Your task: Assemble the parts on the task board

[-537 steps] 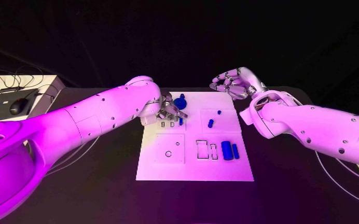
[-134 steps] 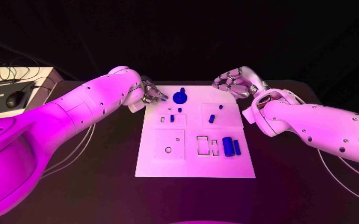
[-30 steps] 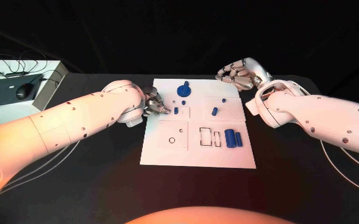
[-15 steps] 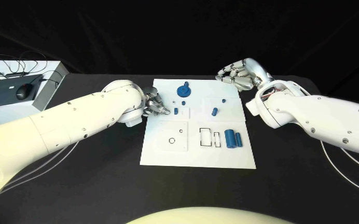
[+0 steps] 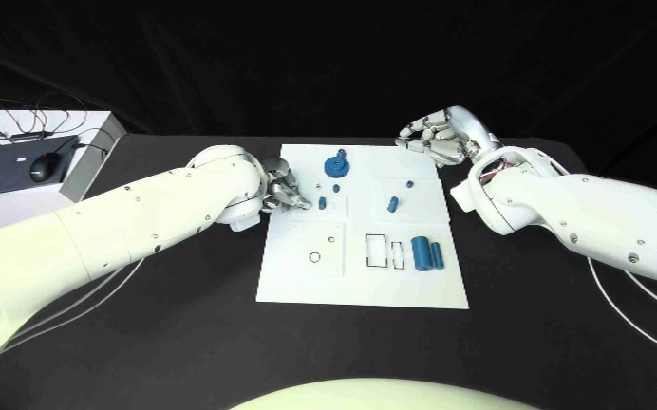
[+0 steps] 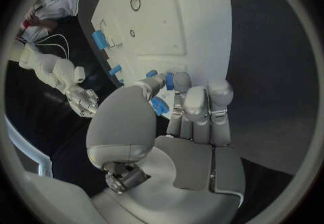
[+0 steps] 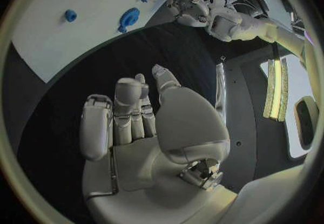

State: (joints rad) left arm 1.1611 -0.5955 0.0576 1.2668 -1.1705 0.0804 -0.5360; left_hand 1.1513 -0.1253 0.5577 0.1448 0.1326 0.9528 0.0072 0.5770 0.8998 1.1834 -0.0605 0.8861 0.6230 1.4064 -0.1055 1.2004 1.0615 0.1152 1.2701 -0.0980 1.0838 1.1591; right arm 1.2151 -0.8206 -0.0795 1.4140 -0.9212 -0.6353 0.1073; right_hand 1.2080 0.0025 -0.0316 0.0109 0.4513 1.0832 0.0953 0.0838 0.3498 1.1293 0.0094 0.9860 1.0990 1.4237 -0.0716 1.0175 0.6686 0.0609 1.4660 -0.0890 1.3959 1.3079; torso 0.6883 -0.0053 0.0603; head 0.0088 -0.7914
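**Left hand at the board's left edge, small blue piece at its fingertips**

At the left edge of the task board (image 5: 363, 277), left hand (image 5: 287, 192) sits low, fingers bunched toward a small blue peg (image 5: 322, 203) in the far-left outlined square. Left wrist view: a small blue piece (image 6: 169, 80) sits right at the fingertips (image 6: 181, 81), another blue bit just below by the thumb; looks pinched, but whether it is truly held or only touched I cannot tell.

Right hand (image 5: 439, 139) hovers off the board's far-right corner, fingers curled in, nothing in them; right wrist view shows its palm (image 7: 145, 127) bare over black table (image 5: 164, 334).

Other parts on the board: round blue knob (image 5: 337, 164) at the far middle, short blue pin (image 5: 392, 204) right of centre, tiny blue dot (image 5: 408, 183) beyond it, two blue blocks (image 5: 427, 253) side by side near-right, next to empty rectangular outlines. A small round hole (image 5: 315, 257) lies in the near-left square.

Handling, judged: parts look like rigid plastic, light, smooth, so likely slippery and easy to flick or tip. Peg is best pinched across its sides near the top, kept upright, leaving the lower end free. Blocks: grip across the narrow width. Board is thin and could slide under a sideways push.
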